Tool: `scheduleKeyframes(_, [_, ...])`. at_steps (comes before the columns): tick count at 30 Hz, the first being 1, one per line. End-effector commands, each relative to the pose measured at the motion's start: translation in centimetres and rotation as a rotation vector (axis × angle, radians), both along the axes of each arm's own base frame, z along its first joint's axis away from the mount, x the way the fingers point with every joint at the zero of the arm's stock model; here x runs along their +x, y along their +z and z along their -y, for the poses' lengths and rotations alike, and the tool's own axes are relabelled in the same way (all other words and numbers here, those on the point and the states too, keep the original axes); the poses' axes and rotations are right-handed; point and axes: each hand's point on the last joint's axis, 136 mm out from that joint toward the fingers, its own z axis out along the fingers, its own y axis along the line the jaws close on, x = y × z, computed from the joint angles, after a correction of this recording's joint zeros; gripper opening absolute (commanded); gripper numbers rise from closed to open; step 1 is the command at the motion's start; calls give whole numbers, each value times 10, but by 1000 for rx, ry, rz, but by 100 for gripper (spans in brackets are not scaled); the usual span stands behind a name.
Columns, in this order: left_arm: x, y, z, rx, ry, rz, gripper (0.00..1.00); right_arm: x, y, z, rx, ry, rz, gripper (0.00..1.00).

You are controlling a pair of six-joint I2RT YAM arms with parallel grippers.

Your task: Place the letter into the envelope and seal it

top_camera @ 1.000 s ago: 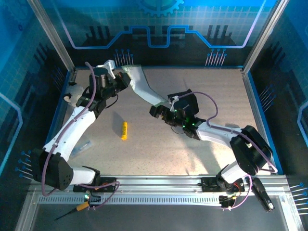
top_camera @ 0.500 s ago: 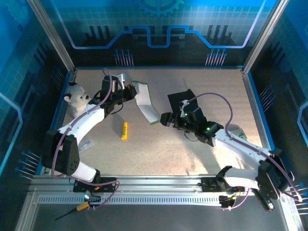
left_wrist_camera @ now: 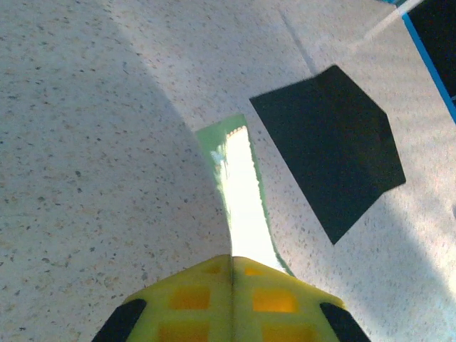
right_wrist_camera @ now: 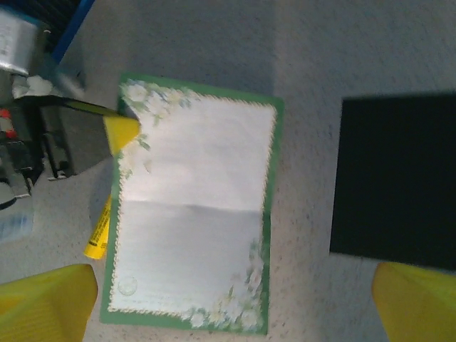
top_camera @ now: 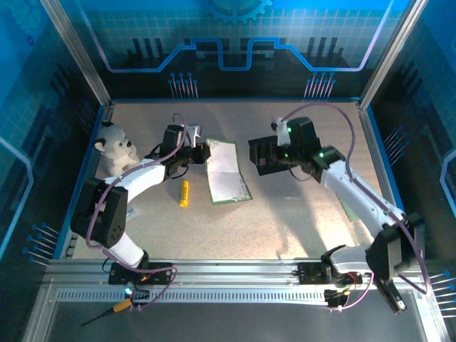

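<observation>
We see the left gripper (left_wrist_camera: 231, 274) pinching one corner of the white paper letter with the green flowery border (right_wrist_camera: 192, 206). The letter lies on the speckled table (top_camera: 306, 214), and its pinched side seems a little lifted. The flat black paper envelope (right_wrist_camera: 395, 178) lies just beside it, not touching. The right gripper (right_wrist_camera: 231, 306) hangs above both, spread wide, holding nothing.

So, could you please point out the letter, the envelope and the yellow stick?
letter (top_camera: 228, 173), top view, middle of the white sheet.
envelope (left_wrist_camera: 328, 146), left wrist view, centre of the black face.
yellow stick (top_camera: 184, 193), top view, middle of its length.
</observation>
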Motion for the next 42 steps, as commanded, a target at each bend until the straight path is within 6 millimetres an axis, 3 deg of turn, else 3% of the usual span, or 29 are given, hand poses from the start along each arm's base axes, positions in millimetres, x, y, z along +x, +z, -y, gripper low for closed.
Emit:
scheduleKeyframes(1, [-8, 18, 9, 45, -115, 122, 0, -4, 4, -8, -82, 242, 30, 100])
scheduleKeyframes(7, [-19, 16, 14, 78, -205, 188, 0, 22, 26, -24, -115, 428, 103, 100])
scheduleKeyframes(13, [-23, 24, 18, 86, -264, 288, 0, 40, 17, -41, -182, 566, 274, 100])
scheduleKeyframes(17, [-27, 35, 25, 74, -318, 329, 0, 48, 6, -51, -215, 612, 283, 100])
scheduleKeyframes(23, [-38, 61, 36, 48, -420, 398, 0, 55, -11, -65, -205, 750, 246, 100])
scheduleKeyframes(28, [-47, 75, 42, 42, -495, 416, 0, 57, -15, -73, -155, 861, 219, 100])
scheduleKeyframes(42, [-48, 94, 49, 11, -537, 445, 0, 44, -34, -77, -36, 1023, 56, 91])
